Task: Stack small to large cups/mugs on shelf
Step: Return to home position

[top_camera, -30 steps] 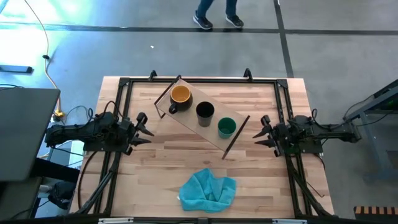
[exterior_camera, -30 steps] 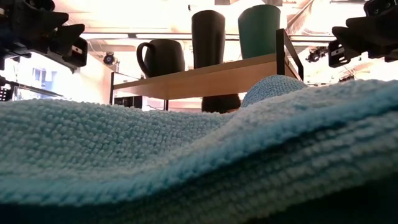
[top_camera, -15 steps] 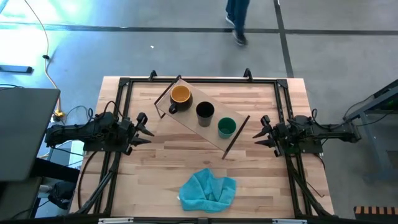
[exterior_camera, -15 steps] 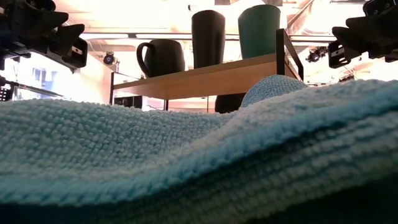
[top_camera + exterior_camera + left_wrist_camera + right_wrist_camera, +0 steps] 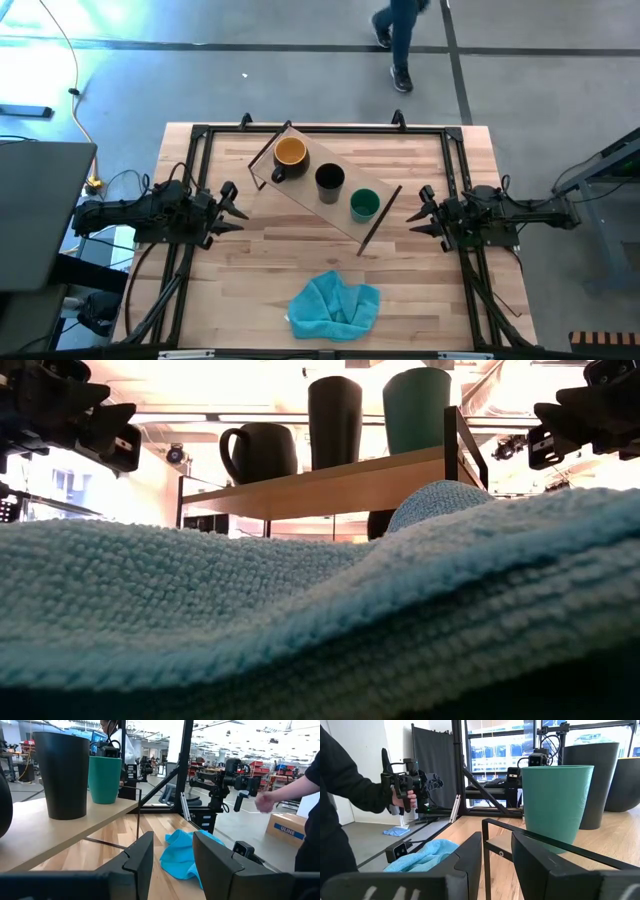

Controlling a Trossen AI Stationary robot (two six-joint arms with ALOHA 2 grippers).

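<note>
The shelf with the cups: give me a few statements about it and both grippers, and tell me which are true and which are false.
1. The yellow-orange mug, the black cup and the green cup all stand on the shelf. True.
2. The green cup is the middle one of the row. False: the black cup is in the middle; the green cup stands at the end nearest the right gripper.
3. The left gripper is shut on the yellow-orange mug. False: it is open and empty, apart from the shelf.
4. The teal cloth lies on the tabletop, off the shelf. True.
5. The right gripper is open and holds nothing. True.
</note>
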